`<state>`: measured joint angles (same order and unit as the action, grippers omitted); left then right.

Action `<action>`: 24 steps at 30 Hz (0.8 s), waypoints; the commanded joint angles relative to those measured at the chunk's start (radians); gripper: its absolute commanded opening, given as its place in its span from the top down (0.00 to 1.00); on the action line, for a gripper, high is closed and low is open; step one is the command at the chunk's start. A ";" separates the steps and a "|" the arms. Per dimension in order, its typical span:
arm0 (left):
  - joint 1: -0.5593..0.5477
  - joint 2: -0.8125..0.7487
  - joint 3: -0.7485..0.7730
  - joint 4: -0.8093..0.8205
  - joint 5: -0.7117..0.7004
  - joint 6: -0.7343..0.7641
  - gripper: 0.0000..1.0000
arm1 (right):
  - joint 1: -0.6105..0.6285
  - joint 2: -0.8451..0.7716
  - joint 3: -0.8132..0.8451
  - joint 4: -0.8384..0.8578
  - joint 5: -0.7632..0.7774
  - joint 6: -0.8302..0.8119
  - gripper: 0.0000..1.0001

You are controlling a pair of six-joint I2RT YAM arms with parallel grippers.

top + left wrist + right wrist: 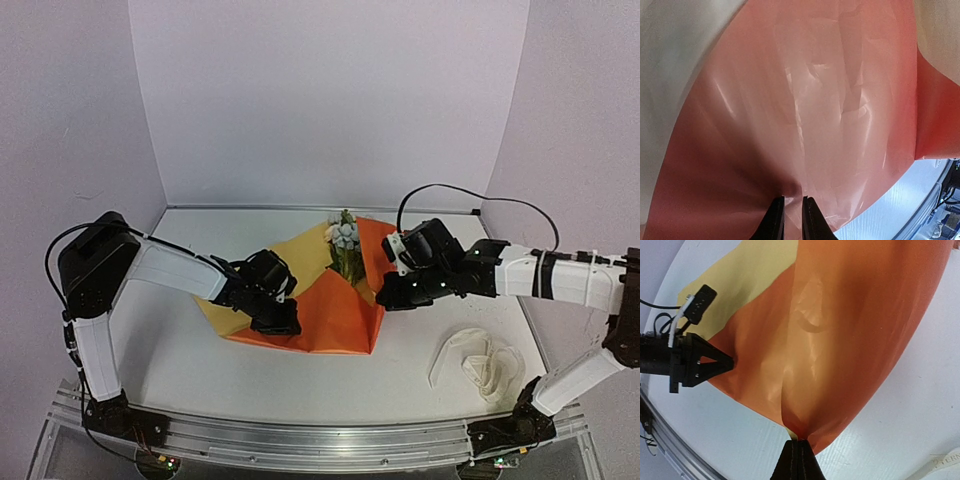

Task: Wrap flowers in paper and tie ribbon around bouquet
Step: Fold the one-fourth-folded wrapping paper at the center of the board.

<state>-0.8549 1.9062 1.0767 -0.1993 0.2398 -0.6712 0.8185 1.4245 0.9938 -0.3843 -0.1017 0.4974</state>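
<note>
The orange paper (330,300) lies mid-table, folded up over the flowers (345,240), whose pale blooms stick out at its far end. Its yellow reverse shows on the left. My left gripper (283,322) is at the paper's near left edge. In the left wrist view its fingertips (793,200) stand close together with a small gap and no fold of the paper (815,100) between them. My right gripper (383,297) is at the right edge. In the right wrist view it (799,442) is shut on a lifted corner of the paper (840,340). The ribbon (482,365) lies loose at the near right.
White walls close in the table on the left, back and right. An aluminium rail (320,440) runs along the near edge by the arm bases. In the right wrist view the left gripper (732,364) points at the paper's edge, and a ribbon end (940,462) shows low right.
</note>
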 commanded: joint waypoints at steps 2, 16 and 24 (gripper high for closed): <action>-0.009 0.022 -0.010 -0.029 0.020 -0.030 0.85 | 0.007 0.144 0.146 0.003 -0.143 0.007 1.00; 0.185 -0.155 0.022 0.048 0.324 -0.035 0.63 | 0.011 0.389 0.297 0.047 -0.229 0.078 1.00; 0.245 0.016 0.162 0.277 0.601 -0.171 0.40 | 0.016 0.398 0.289 0.068 -0.246 0.064 1.00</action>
<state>-0.6123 1.8393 1.1644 -0.0945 0.6461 -0.7578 0.8246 1.8130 1.2522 -0.3462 -0.3243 0.5655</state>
